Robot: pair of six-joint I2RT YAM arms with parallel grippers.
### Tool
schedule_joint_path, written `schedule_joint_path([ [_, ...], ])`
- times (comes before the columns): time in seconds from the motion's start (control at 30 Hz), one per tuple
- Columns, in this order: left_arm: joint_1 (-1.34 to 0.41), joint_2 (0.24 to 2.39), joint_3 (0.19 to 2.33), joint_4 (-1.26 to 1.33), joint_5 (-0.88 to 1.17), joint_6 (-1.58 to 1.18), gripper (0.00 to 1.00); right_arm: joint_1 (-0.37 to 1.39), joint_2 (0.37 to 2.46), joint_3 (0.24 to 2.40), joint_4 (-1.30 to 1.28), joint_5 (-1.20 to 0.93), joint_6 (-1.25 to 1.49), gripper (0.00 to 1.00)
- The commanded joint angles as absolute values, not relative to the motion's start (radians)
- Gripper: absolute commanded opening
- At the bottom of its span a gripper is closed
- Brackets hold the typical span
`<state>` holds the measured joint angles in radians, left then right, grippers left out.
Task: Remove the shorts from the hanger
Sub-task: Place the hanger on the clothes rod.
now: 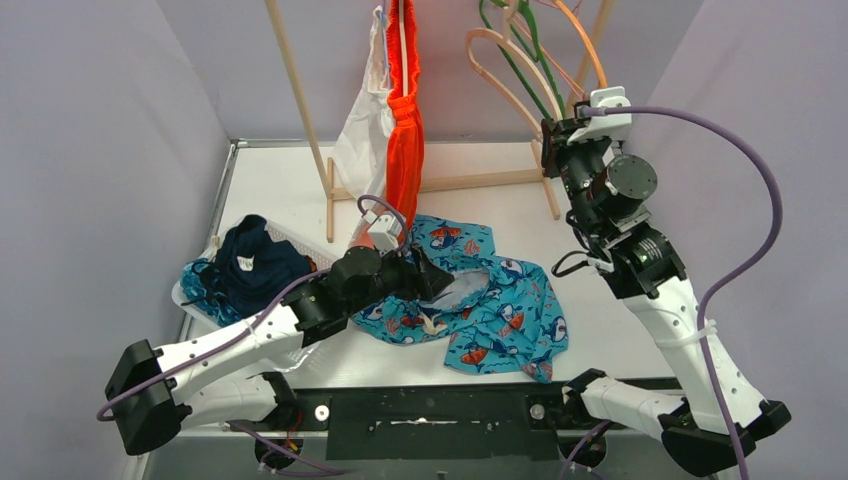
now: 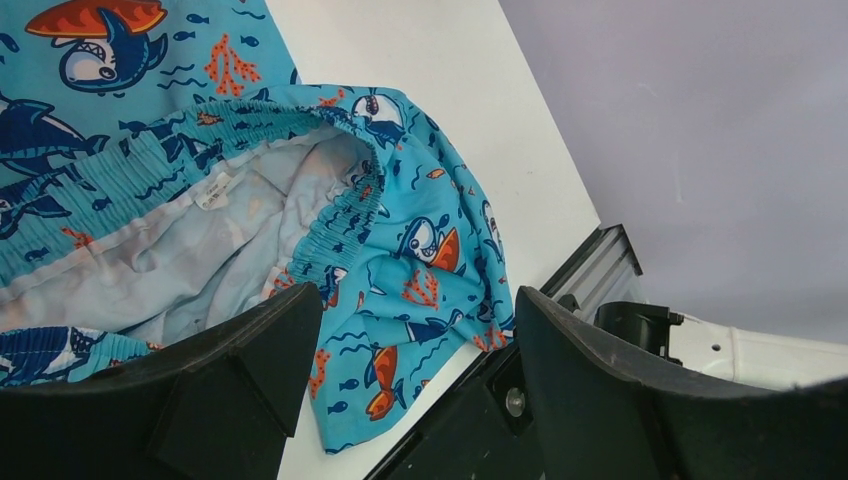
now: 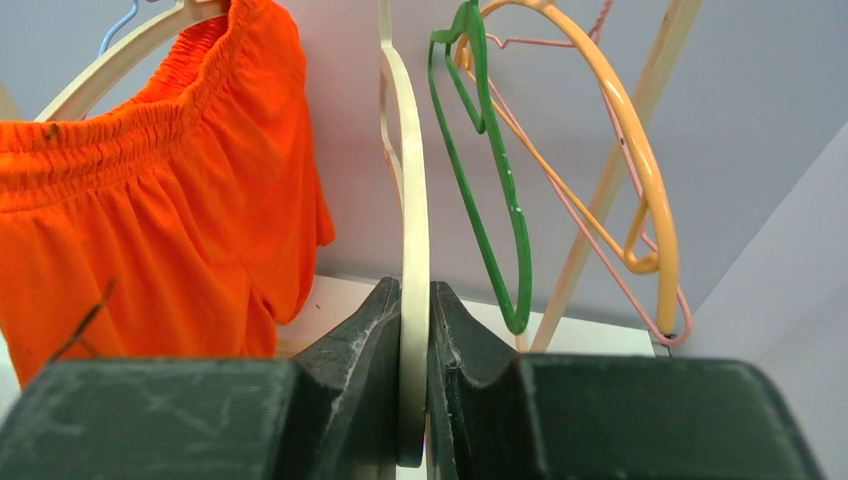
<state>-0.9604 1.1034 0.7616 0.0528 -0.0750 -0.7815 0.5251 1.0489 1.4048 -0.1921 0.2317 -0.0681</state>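
Jaws of the left gripper (image 2: 415, 330) stand wide apart with nothing between them, hovering over the teal shark-print fabric shorts (image 2: 420, 200), which lie crumpled flat on the white table (image 1: 280, 180) directly beneath and ahead of the fingertips. The waistband gapes open below the left finger and shows a pale lining. A small white sewn-in label (image 2: 212, 190) sits inside the waistband; its print is too small to read. No brand or other legible writing shows on any garment. In the top view the plain navy fabric shorts (image 1: 250, 262) sit behind this gripper, toward its arm's elbow side, heaped on blue patterned fabric shorts (image 1: 200, 285); a white tag on the navy pair is unreadable. The right gripper (image 3: 415, 300) is clamped narrow on the lower rim of a cream plastic hanger (image 3: 413, 200), which rises straight up from between the fingers and carries no garment. To the left of the right gripper the plain bright orange fabric shorts (image 3: 150, 230) hang by their elastic waistband on another cream hanger, not touching the fingers. Just to its right hang a green plastic hanger (image 3: 495, 170), an orange-yellow plastic hanger (image 3: 640, 160) and a thin pink wire hanger (image 3: 590, 230), all bare, with a leg of the light wooden rack (image 3: 600, 200) beyond them.
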Motion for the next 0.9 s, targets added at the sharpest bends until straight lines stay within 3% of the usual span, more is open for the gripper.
schedule_joint_path([
  [0.0,-0.957,1.110,0.794,0.076,-0.072,-0.785,0.70,0.527,1.083,1.492,-0.045,0.253,-0.095,0.00],
  [0.47,-0.956,1.121,0.789,0.087,-0.063,-0.792,0.70,0.523,1.195,1.604,-0.023,0.238,-0.090,0.00],
  [0.87,-0.957,1.100,0.777,0.078,-0.065,-0.805,0.70,0.425,1.323,1.702,-0.196,0.150,0.023,0.00],
])
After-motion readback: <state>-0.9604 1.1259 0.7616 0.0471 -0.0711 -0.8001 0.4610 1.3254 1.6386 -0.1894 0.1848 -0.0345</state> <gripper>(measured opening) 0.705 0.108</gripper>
